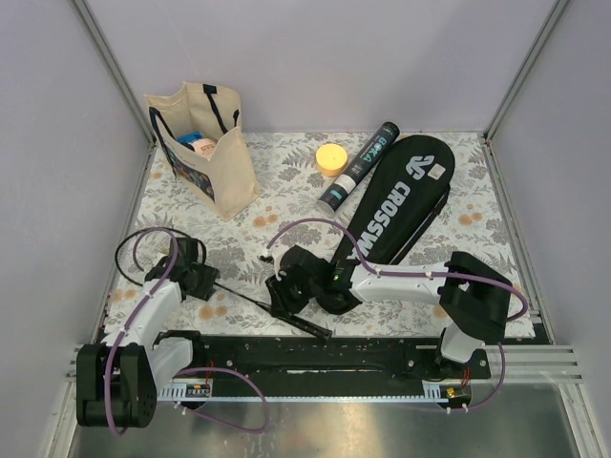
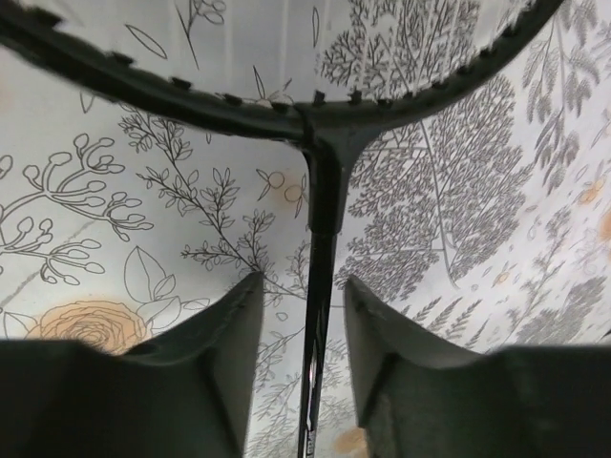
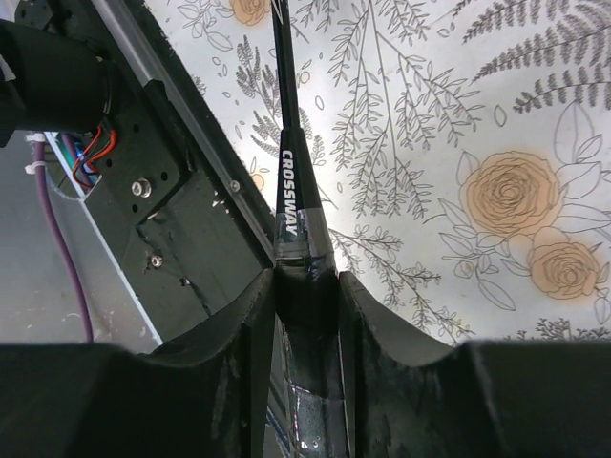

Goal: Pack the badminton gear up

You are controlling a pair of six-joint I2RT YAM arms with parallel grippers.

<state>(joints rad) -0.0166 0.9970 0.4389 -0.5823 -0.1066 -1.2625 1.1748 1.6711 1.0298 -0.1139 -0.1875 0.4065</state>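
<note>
One racket (image 1: 315, 328) lies on the table (image 1: 286, 172) near the front edge, its head partly hidden by the left arm (image 1: 153, 315); cover (image 1: 396, 196) and tube (image 1: 361, 164) lie behind.
Left wrist: left gripper (image 2: 303, 281) is half-open astride the shaft with gaps on both sides; the head is partly cut off.
Right wrist: right gripper (image 3: 305, 277) clamps the handle; the butt end is hidden.

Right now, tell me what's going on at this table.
Both arms are on one racket. The right gripper is clamped on its handle. The left gripper straddles the shaft by the head, its jaws not touching it. The cover and tube lie farther back, not yet packed.
</note>
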